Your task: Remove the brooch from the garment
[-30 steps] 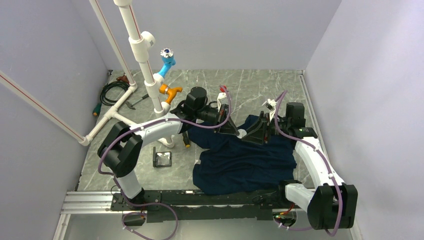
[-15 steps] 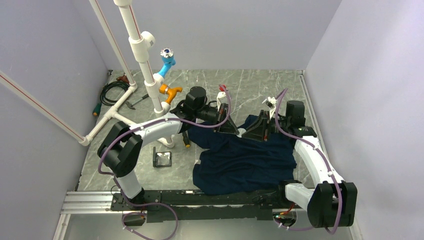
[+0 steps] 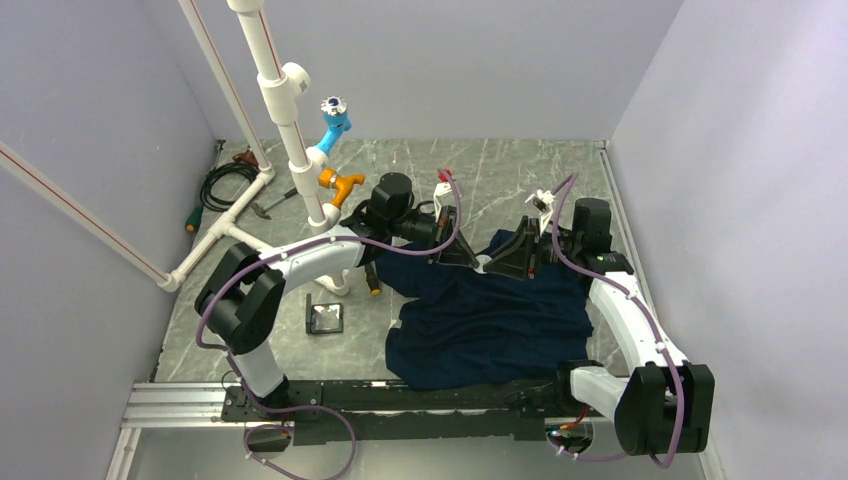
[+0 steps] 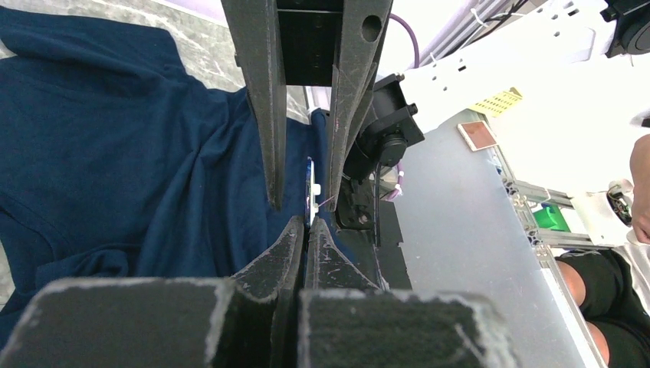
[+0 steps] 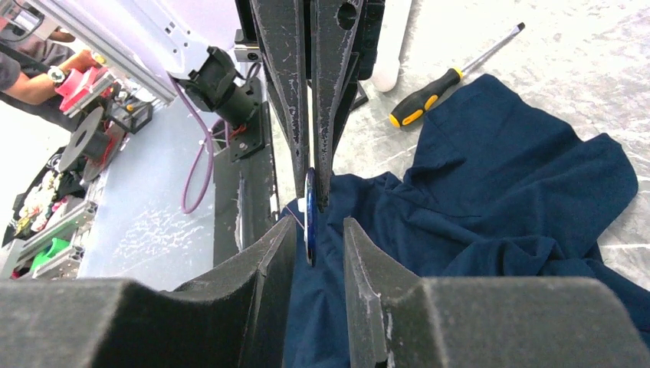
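No readable text or label shows anywhere.

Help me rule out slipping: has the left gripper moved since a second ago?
No. The left gripper stays shut at the far edge of the shirt, equally far from the orange pipe fitting in the overhead view.

The garment (image 3: 490,320) is lying on the table (image 3: 560,170) right of centre, with a screwdriver (image 5: 425,98) lying just beside its left edge. The left gripper (image 4: 306,224) and right gripper (image 5: 319,224) are facing tip to tip over its far edge, the brooch (image 5: 309,207) sitting between them.
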Controlling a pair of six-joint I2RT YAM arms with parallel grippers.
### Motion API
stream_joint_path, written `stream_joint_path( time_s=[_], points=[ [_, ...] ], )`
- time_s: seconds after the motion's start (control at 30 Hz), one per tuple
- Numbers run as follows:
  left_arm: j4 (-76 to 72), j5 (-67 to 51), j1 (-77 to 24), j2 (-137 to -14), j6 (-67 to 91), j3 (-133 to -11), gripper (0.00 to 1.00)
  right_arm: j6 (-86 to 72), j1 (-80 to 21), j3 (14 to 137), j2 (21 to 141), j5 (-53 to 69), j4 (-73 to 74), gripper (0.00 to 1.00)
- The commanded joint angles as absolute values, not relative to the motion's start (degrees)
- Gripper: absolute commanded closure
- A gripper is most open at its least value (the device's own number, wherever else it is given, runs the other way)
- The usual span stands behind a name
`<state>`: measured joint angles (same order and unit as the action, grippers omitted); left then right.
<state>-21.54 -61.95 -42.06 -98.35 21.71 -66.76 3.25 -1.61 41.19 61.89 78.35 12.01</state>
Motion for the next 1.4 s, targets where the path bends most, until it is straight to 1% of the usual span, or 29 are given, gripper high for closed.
stream_joint_path(
  time_s=[0.0,0.07,0.27,0.53,0.8,1.0,1.13,1.37],
  points=[
    [-21.77,-63.22,-42.87,-96.69,20.87,-67.57,1.0,2.38,-1.67,42.01,61.92,77.3,7.6,0.69],
    [-21.69,-63.11,-42.86,-96.59,20.82,-67.54,1.0,1.99,-1.67,41.89,61.92,76.43,7.42,0.69],
    [-21.15,-62.6,-42.98,-96.36,20.49,-67.65,1.0,-2.49,-1.74,40.54,61.7,73.24,3.52,0.74],
    [-21.0,-62.58,-42.98,-96.08,20.48,-67.65,1.0,-1.19,-1.76,40.6,61.73,69.63,4.75,0.81],
    [-20.67,-62.56,-42.95,-95.98,20.23,-67.86,1.0,1.59,-1.85,41.03,61.52,65.46,7.33,0.89],
    [-21.13,-62.84,-42.9,-95.91,20.71,-67.74,1.0,1.73,-1.94,41.01,61.39,63.42,7.56,0.91],
    [-20.77,-62.32,-42.75,-95.74,20.63,-67.42,1.0,2.09,-1.86,40.79,61.48,65.03,7.14,0.92],
    [-19.58,-60.72,-41.39,-95.45,20.12,-66.51,1.0,7.18,-1.77,42.71,61.27,65.97,12.18,0.89]
  ],
)
